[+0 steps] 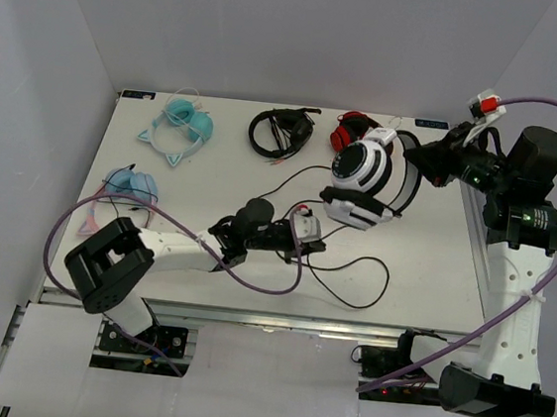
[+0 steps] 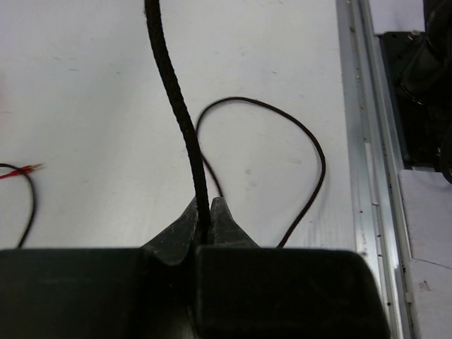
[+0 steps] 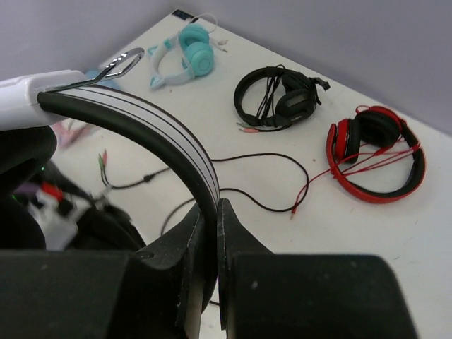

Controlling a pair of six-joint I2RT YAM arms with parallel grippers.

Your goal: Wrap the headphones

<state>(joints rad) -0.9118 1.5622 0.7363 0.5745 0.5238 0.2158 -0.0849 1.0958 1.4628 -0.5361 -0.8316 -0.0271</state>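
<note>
The white headphones (image 1: 360, 173) hang above the middle of the table with their cups pointing left. My right gripper (image 1: 415, 165) is shut on their black-padded headband (image 3: 162, 138), which runs up and left out of the jaws (image 3: 210, 205). My left gripper (image 1: 315, 242) sits low over the table just below the cups. It is shut on the thin black cable (image 2: 176, 106), which rises straight up from the fingertips (image 2: 203, 203). The rest of the cable lies in a loose loop (image 1: 356, 276) on the table near the front edge.
Along the back of the table lie a teal cat-ear pair (image 1: 180, 123), an all-black pair (image 1: 280, 131) and a red pair (image 1: 350, 129). Another blue pair (image 1: 131, 185) lies at the left. A red plug tip (image 2: 21, 169) lies left of my left gripper. The table's metal rail (image 2: 360, 141) runs close on its right.
</note>
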